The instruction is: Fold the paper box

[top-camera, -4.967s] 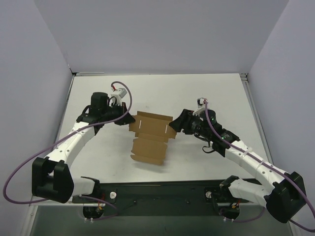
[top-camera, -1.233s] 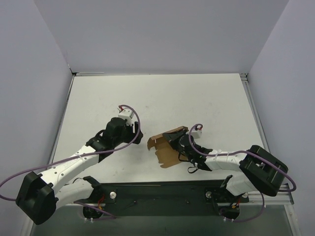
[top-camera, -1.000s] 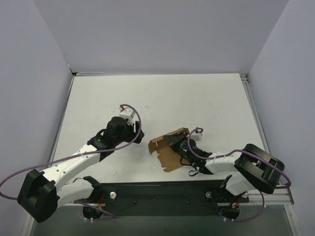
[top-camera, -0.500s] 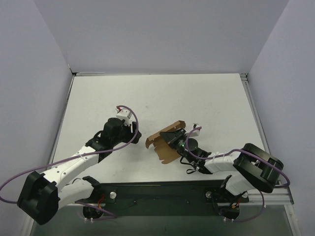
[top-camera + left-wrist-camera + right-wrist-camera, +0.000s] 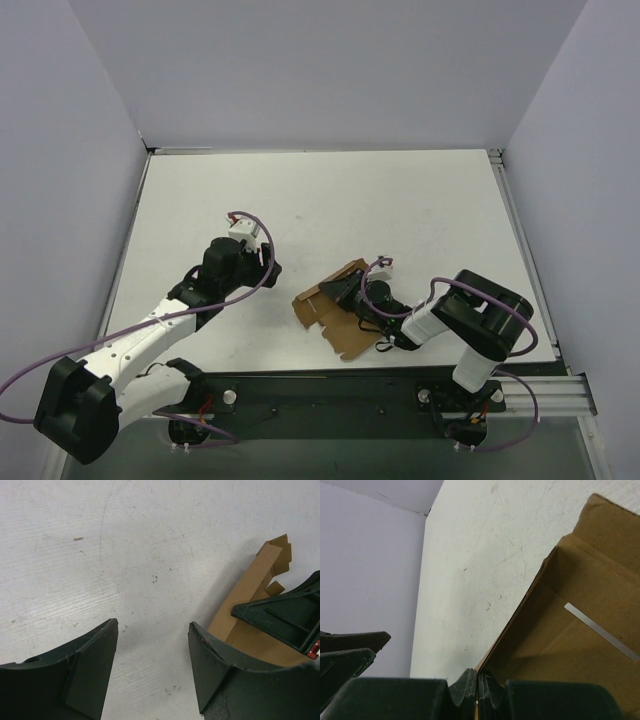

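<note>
Pinching one paper box (image 5: 330, 318), right gripper (image 5: 477, 678) clamped; left gripper (image 5: 152, 632) spread nearby.

There is one brown cardboard paper box (image 5: 335, 315) with creased flaps, on one scuffed white table (image 5: 330, 195). There are two white-and-black robot arms, the left arm (image 5: 150, 325) and the right arm (image 5: 470, 315), and two dark two-finger grippers, the left gripper (image 5: 152, 630) and the right gripper (image 5: 477, 680). Two purple cables (image 5: 30, 368) run along the arms. Three pale lilac walls (image 5: 320, 70) stand around the table.
</note>
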Controlling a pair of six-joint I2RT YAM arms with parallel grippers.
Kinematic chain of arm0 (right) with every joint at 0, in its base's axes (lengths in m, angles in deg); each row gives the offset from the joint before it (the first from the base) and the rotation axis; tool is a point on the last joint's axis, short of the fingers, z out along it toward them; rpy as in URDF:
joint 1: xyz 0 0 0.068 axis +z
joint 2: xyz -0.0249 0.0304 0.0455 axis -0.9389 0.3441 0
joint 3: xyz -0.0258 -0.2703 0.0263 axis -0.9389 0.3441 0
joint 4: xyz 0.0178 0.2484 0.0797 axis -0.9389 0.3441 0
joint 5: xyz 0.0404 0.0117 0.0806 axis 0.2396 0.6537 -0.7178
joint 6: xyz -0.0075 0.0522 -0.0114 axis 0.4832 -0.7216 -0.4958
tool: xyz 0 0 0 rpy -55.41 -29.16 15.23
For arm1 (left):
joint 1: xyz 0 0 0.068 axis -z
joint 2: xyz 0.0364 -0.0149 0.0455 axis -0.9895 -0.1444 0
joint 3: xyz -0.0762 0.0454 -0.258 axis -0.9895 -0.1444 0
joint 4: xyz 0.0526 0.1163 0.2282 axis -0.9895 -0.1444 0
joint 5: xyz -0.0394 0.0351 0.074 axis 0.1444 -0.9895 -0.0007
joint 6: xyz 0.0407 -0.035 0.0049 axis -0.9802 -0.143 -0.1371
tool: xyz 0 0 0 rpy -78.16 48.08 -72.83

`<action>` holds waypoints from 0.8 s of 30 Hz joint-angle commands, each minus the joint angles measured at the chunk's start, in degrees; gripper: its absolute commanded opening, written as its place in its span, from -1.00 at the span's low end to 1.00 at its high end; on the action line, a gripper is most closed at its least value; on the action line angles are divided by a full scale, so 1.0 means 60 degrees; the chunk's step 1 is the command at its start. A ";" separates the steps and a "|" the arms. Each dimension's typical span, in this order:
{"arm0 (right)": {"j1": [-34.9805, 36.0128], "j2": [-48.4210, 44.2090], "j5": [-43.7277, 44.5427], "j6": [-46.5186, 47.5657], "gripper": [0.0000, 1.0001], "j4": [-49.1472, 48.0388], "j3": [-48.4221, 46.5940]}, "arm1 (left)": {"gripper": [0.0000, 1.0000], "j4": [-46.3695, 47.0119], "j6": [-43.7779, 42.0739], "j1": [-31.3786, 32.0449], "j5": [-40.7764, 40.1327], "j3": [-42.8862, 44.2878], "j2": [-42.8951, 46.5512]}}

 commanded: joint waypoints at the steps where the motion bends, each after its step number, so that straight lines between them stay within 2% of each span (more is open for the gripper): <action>1: -0.0024 -0.0223 -0.0251 0.0405 -1.00 -0.3448 0.0170 | 0.35 0.0409 -0.0189 -0.0070 0.0416 0.0094 0.0074; 3: -0.0053 -0.0326 -0.0250 0.0391 -1.00 -0.3288 0.0097 | 0.35 0.1065 -0.0262 -0.0041 0.1189 -0.0081 0.0045; 6: -0.0068 -0.0575 -0.0207 0.0376 -1.00 -0.2921 -0.0094 | 0.50 0.1594 -0.0248 0.0309 0.2158 -0.0228 -0.0057; 9: -0.0097 -0.0751 -0.0309 0.0376 -1.00 -0.2877 -0.0211 | 0.58 0.1363 -0.0379 0.0923 0.2366 -0.0054 -0.0496; 13: -0.0126 -0.0985 -0.0236 0.0201 -1.00 -0.2847 -0.0182 | 0.60 0.0864 -0.0380 0.1482 0.1595 0.0006 -0.0951; 17: -0.0141 -0.1249 -0.0104 0.0113 -1.00 -0.2687 -0.0109 | 0.64 0.0936 -0.0146 0.1629 0.0904 -0.0490 -0.0324; 24: -0.0141 -0.1718 0.0042 0.0083 -1.00 -0.2042 -0.0270 | 0.70 0.1653 0.0162 0.1716 0.1092 -0.1386 0.0163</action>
